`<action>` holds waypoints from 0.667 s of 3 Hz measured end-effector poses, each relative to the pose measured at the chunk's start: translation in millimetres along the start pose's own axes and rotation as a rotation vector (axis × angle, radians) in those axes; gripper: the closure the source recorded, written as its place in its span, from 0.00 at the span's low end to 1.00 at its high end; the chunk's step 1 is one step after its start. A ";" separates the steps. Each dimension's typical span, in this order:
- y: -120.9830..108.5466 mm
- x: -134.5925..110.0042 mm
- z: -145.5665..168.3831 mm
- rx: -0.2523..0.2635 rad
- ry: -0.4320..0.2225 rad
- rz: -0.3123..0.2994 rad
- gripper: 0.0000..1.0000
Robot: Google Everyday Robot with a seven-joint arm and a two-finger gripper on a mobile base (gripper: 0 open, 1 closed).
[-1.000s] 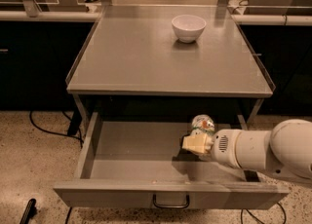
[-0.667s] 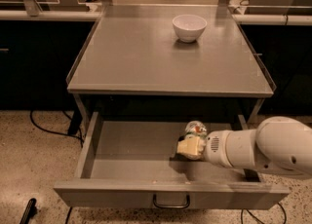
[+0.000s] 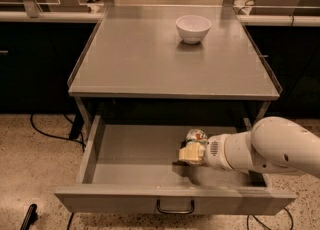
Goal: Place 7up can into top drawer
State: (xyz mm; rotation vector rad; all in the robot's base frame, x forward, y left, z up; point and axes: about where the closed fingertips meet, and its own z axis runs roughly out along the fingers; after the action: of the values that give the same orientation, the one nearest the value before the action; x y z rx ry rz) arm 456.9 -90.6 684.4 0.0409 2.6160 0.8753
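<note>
The top drawer [image 3: 135, 161] stands pulled open under the grey tabletop, its flat front panel facing me with a small dark loop handle [image 3: 175, 207]. My gripper [image 3: 191, 153], on a white arm reaching in from the right, is inside the drawer right of its middle. It is shut on the 7up can [image 3: 196, 136], white and green with red marks. The can sits upright just above the drawer floor. Only its top part shows behind the cream fingers [image 3: 189, 155].
A white bowl [image 3: 193, 27] sits at the back of the grey tabletop [image 3: 160, 64]. Dark cabinets flank the table on both sides. Black cables [image 3: 45, 133] lie on the speckled floor at the left, and a dark object [image 3: 28, 217] lies at the bottom left.
My gripper has moved left and lower into the drawer, carrying the can with it. The drawer and the bowl have not moved.
</note>
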 end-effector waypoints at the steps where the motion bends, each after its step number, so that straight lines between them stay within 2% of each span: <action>1: 0.0 0.0 0.0 0.000 0.000 0.000 0.81; 2: 0.0 0.0 0.0 0.000 0.000 0.000 0.58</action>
State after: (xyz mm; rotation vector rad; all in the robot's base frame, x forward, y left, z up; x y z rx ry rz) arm 456.9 -90.6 684.4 0.0408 2.6160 0.8753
